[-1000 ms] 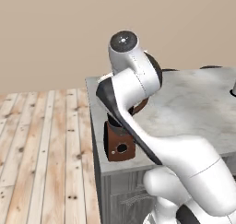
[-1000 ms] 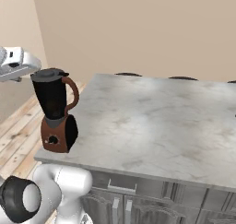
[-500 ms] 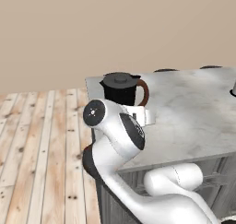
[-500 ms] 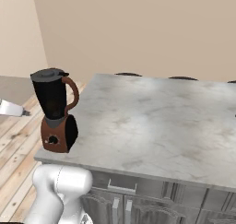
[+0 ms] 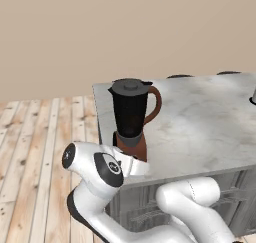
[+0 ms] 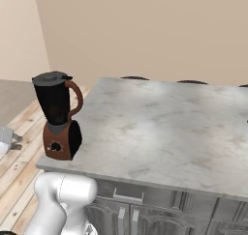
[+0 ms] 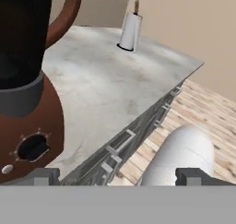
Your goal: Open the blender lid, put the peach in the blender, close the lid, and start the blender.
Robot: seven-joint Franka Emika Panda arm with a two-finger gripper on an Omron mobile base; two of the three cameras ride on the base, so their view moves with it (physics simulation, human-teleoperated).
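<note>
The blender [image 5: 131, 117] stands at the left front corner of the marble counter, a tall black jar on a reddish-brown base. Its dark round blender lid [image 5: 131, 85] sits flat on the jar's rim. The right base view shows the blender [image 6: 57, 118] and lid [image 6: 51, 78] from the other side. My gripper [image 7: 117, 178] is low, level with the blender's base [image 7: 23, 126] and just off the counter's edge, fingertips wide apart and open, holding nothing. The base's black button [image 7: 32, 147] faces me. At the left edge of the right base view my gripper [image 6: 16, 142] hangs over the floor. The peach is out of view.
A white paper towel roll [image 7: 130, 30] stands at the far end of the counter [image 6: 160, 127]. Grey cabinet drawers with handles [image 7: 120, 144] run below the counter edge. Wooden floor [image 5: 35, 152] lies to the left of the counter. My own arm bends low in front of the cabinet.
My arm has swung down from beside the blender's jar to just off the counter's edge, level with its base. The blender and its lid have not moved.
</note>
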